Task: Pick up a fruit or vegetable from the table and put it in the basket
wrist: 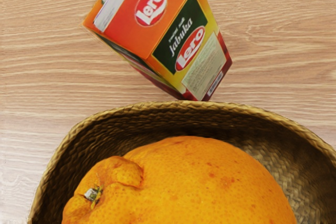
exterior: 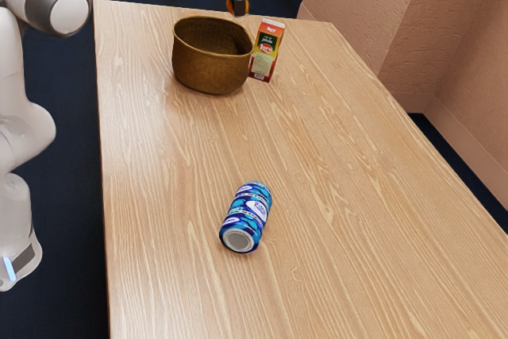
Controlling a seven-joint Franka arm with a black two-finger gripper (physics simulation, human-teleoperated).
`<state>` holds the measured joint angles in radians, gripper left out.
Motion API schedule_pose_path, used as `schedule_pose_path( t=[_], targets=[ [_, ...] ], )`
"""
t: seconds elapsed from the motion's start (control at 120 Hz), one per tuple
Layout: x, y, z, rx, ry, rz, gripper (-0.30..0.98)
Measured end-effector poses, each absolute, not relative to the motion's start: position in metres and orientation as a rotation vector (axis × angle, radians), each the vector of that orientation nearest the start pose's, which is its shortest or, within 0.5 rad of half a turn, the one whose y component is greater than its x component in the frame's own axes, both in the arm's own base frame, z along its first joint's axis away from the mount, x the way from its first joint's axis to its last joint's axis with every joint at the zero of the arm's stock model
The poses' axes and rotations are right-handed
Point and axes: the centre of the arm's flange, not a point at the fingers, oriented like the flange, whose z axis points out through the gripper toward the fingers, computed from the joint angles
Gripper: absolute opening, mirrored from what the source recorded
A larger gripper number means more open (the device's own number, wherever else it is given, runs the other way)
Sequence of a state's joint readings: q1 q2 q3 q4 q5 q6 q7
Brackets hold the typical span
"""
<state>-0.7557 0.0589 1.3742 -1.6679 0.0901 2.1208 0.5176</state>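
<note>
Gripper (exterior: 237, 8) fingers are closed around an orange (wrist: 210, 182), which hangs aloft at the table's far end, well above the wood. Picking looks done and carrying nearly so; what seems called for next is a small correction over the woven basket's mouth, then a gentle lowering, a release inside the rim and a straight lift away. Going from the exterior view's left, the white arm (exterior: 17, 125) stands beyond the table's left edge, and between that edge and the woven basket (exterior: 208, 67) lies a broad strip of bare table (exterior: 131, 164), the easier side for any sideways shift. The woven basket sits upright near the far edge, and in the wrist view the orange overlaps its opening, though whether the whole fruit would drop clear of the rim I cannot tell. Toward the near end, well apart from all this, a blue-and-white can (exterior: 252, 212) lies on its side and should not matter. Just beside the basket's right side stands the Lero juice carton (exterior: 266, 53), upright and tall enough to be knocked if the hand swings low that way. Past it, bare wood runs to the right edge, with the wall (exterior: 456, 13) beyond.
</note>
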Motion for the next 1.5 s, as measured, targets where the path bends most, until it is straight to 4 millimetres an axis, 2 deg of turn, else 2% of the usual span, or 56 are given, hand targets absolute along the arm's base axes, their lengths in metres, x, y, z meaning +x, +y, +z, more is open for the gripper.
schedule_pose_path(
  t=[0.117, 0.467, 0.742, 0.858, 1.008, 1.117, 1.267, 1.4, 1.5],
  targets=[
    [0.489, 0.356, 0.623, -2.735, -0.119, -0.420, 0.34],
    [0.498, 0.350, 0.589, -2.730, -0.106, -0.422, 0.34],
    [0.493, 0.347, 0.571, -2.792, -0.114, -0.244, 0.34],
    [0.491, 0.353, 0.558, -2.769, -0.145, -0.150, 0.34],
    [0.493, 0.357, 0.552, -2.755, -0.162, -0.146, 0.34],
    [0.501, 0.359, 0.528, -2.753, -0.172, -0.093, 0.34],
    [0.507, 0.361, 0.510, -2.771, -0.179, -0.075, 0.33],
    [0.518, 0.362, 0.480, -2.797, -0.178, -0.046, 0.33],
    [0.521, 0.364, 0.472, -2.805, -0.177, -0.043, 0.33]
  ],
)
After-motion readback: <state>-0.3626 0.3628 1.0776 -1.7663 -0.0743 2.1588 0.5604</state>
